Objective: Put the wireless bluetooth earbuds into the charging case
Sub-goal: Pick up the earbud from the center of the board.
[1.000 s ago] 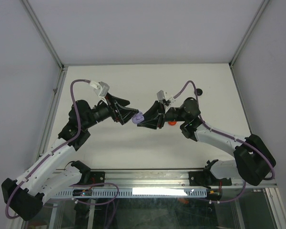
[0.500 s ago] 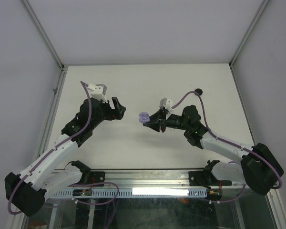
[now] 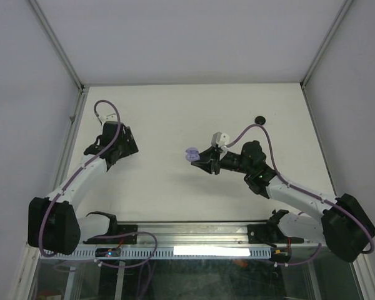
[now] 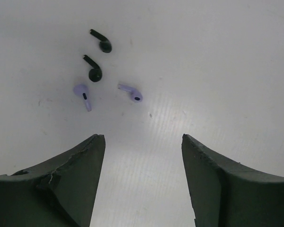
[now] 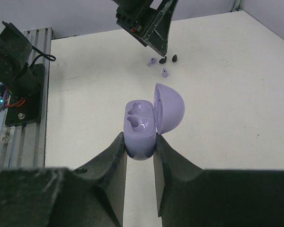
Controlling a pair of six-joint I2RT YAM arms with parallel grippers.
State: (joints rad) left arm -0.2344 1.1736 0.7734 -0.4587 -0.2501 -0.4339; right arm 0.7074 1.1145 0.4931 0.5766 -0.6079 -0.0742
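On the white bench (image 4: 217, 71), ahead of the left fingers (image 4: 78, 165), parted and empty: two lilac plastic earbuds (image 4: 131, 92) beside two black earbuds (image 4: 94, 72). Held well apart, lid up, pinched in the right fingers (image 5: 111, 165): lilac clamshell charging case (image 5: 141, 132). Hazard: crowding invites grabbing a black one.

Charging case (image 5: 141, 128): one, lilac, glossy, rounded. Lid (image 5: 170, 109) hinged open and standing upright beside the body; two moulded wells show inside, both empty. Pinched at its lower body in the right gripper (image 5: 138, 142), near the middle of the table (image 3: 237, 106).

Purple earbuds: two, stemmed, matching the case. Both lie loose on the white surface, well to the left of the case. First earbud (image 4: 84, 94) and second earbud (image 4: 131, 92) lie near each other, apart, not touching.
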